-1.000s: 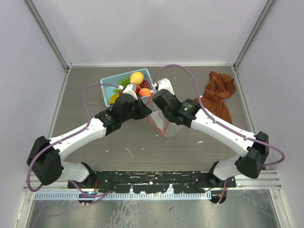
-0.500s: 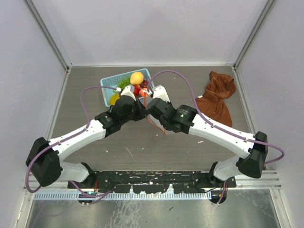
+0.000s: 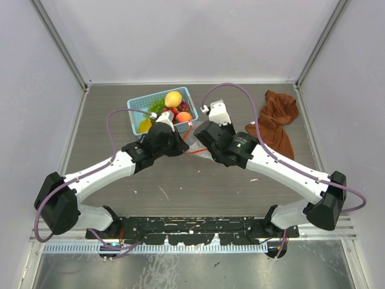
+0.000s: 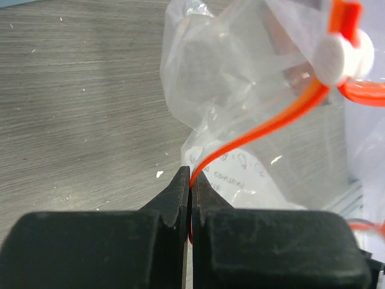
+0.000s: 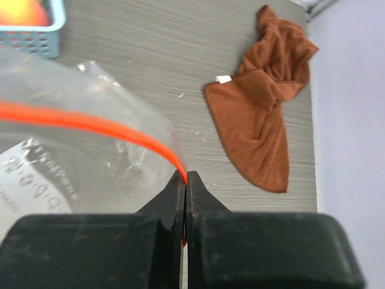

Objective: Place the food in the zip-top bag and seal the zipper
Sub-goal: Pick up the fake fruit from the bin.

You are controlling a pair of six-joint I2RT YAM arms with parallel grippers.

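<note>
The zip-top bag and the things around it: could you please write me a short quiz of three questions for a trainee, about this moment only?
1. True or false: the food already lies inside the zip-top bag.
2. What does the left gripper pinch? A the zipper; B the food; C nothing.
3. Fill the gap: in the top view, the rust-brown cloth lies on the ____ arm's side of the table.

Key: 1 false, it is in the basket; 2 A; 3 right.
</note>
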